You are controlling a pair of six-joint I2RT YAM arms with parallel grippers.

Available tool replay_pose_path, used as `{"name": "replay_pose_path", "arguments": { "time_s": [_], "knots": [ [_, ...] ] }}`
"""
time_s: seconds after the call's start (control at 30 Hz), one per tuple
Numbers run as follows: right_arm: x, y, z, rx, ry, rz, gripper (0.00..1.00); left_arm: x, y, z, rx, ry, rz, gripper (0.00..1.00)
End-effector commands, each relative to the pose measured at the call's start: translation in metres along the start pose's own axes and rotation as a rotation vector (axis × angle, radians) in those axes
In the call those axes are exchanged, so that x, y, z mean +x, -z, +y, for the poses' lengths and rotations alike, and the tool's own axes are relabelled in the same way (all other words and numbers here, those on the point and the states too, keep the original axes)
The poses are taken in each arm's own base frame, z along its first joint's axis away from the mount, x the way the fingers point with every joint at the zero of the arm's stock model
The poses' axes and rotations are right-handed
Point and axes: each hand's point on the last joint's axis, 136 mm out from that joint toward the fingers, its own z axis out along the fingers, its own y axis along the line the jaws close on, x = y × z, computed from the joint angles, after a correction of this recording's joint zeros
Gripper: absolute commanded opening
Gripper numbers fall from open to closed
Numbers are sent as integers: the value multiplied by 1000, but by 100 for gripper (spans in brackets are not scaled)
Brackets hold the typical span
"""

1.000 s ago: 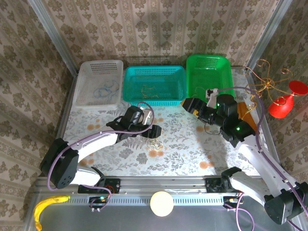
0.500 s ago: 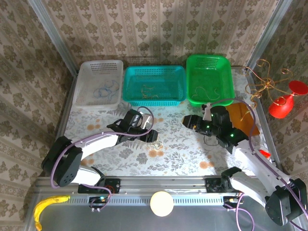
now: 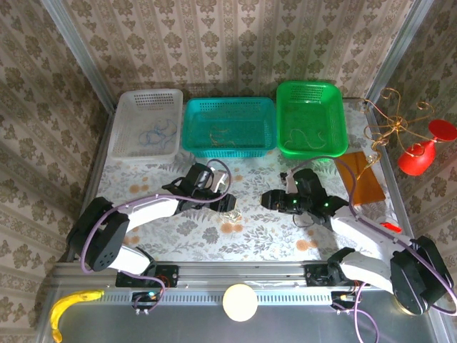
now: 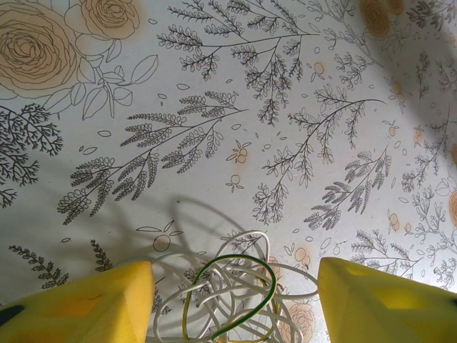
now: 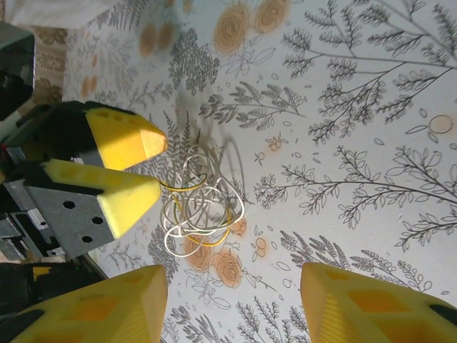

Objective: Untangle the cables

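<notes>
The cables (image 3: 230, 211) lie as a small clump of white, yellow and green-yellow loops on the flowered tablecloth near mid-table. My left gripper (image 3: 228, 201) is lowered over them and is open. In the left wrist view the cables (image 4: 243, 282) sit between its two yellow fingers (image 4: 78, 307), with a gap on each side. My right gripper (image 3: 270, 201) hovers to the right of the clump, open and with nothing between its fingers. In the right wrist view the cables (image 5: 201, 214) lie ahead of the right gripper (image 5: 232, 307), beside the left arm's fingertips (image 5: 121, 139).
Three baskets line the back: white (image 3: 127, 114) with blue wire, teal (image 3: 230, 105) and green (image 3: 312, 87), each with loose wires. A brown card (image 3: 360, 187) lies at the right. A gold curly wire stand (image 3: 389, 125) and red ornament (image 3: 421, 153) stand beyond the right edge.
My right gripper has swung down and left from near the green basket to beside the clump. The left gripper has settled over the clump. Both pairs of jaws have narrowed.
</notes>
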Motion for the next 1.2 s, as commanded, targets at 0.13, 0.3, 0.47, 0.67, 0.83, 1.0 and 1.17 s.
{"name": "replay_pose_path", "arguments": {
  "time_s": [0.13, 0.3, 0.47, 0.67, 0.83, 1.0, 1.17],
  "knots": [
    [4, -14, 9, -38, 61, 13, 51, 11, -3, -2, 20, -4, 16, 63],
    [8, -20, 11, -39, 73, 25, 50, 16, -8, -1, 17, -5, 27, 59],
    [14, -27, 11, -36, 86, 46, 46, 15, -12, -1, 20, -5, 28, 48],
    [19, -36, 13, -34, 105, 71, 47, 15, -17, -3, 32, -5, 35, 38],
    [21, -45, 18, -36, 125, 86, 53, 6, -15, -11, 49, -5, 11, 11],
    [16, -57, 27, -37, 144, 83, 61, -14, -8, -30, 88, -18, -35, 0],
    [9, -76, 27, -20, 139, 82, 63, -25, -4, -47, 124, -27, -57, 0]
  ]
}}
